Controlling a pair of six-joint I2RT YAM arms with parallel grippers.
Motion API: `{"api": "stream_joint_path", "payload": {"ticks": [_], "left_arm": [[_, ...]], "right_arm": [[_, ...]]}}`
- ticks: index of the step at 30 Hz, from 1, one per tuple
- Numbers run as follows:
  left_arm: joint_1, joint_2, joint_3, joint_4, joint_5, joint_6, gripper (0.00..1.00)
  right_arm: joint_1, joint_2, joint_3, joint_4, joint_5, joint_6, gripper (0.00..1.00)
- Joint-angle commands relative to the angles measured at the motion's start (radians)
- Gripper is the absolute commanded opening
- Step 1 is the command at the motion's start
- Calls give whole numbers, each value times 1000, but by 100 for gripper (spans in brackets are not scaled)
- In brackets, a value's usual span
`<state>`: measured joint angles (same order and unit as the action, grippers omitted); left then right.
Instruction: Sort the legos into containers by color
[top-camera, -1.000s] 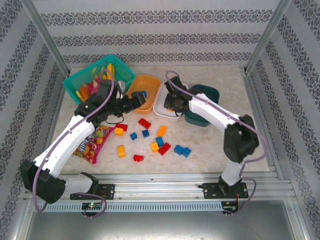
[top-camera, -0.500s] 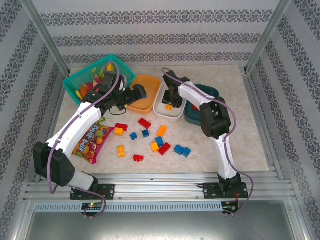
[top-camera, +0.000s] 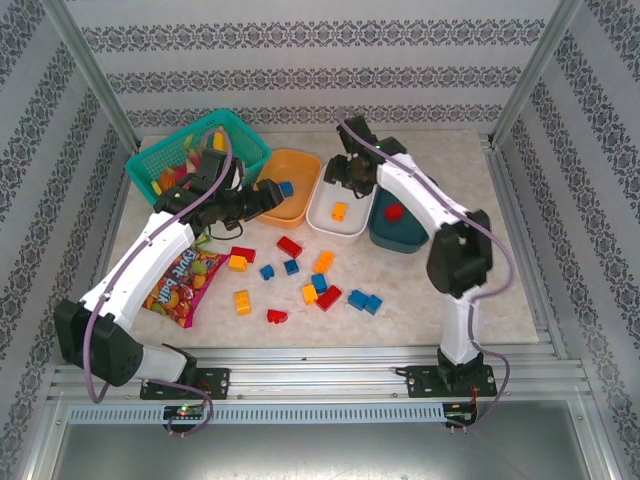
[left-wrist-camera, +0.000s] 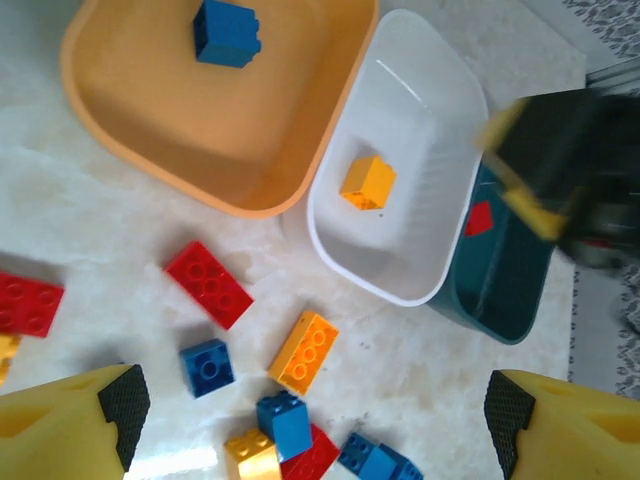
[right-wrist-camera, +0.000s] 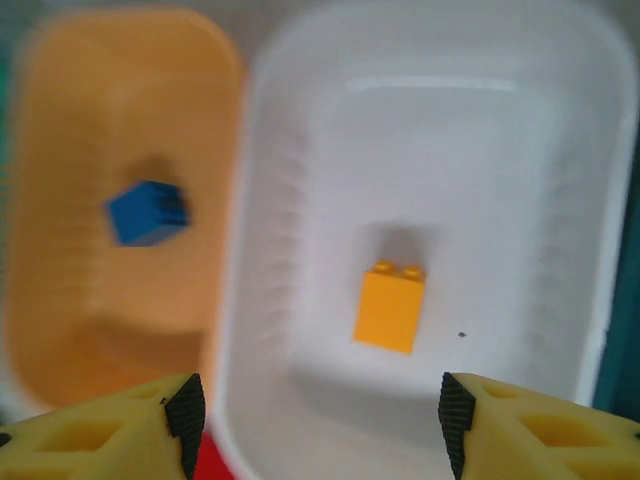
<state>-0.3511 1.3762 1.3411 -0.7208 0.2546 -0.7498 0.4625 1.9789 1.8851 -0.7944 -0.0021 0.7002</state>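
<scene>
Plastic bowls sit in a row at the far side of your marble-patterned table (top-camera: 450, 290): the orange rounded-rectangular bowl (top-camera: 300, 160) on the left, the white rounded-rectangular bowl (top-camera: 318, 200) just beside it, and the dark teal rounded-rectangular bowl (top-camera: 415, 240) touching the white one on the right. You have one small blue brick (top-camera: 286, 187) in the orange bowl, one orange-yellow brick (top-camera: 339, 211) on the floor of the white bowl, and one red brick (top-camera: 395, 212) in the teal bowl. The loose red, blue and orange-yellow bricks (top-camera: 318, 283) lie scattered on the table nearer the arm bases, in front of the bowls. Your left gripper (top-camera: 262, 197) hovers at the near-left edge of the orange bowl, its jaws spread wide with nothing between them. Your right gripper (top-camera: 350, 170) hangs over the far end of the white bowl, its jaws parted and empty, with the orange-yellow brick below them. The teal mesh basket (top-camera: 195, 155) stands at the far left, and the colourful snack bag (top-camera: 185, 285) lies flat under your left arm.
</scene>
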Motion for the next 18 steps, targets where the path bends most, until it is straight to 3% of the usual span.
{"api": "stream_joint_path", "payload": {"ticks": [1, 11, 18], "left_arm": [[12, -45, 7, -116, -48, 57, 89], [11, -148, -89, -179, -55, 45, 87], [9, -209, -166, -224, -53, 33, 85]], "right_arm": [[36, -165, -81, 60, 43, -54, 65], [148, -608, -516, 196, 89, -104, 65], [191, -785, -718, 207, 43, -109, 65]]}}
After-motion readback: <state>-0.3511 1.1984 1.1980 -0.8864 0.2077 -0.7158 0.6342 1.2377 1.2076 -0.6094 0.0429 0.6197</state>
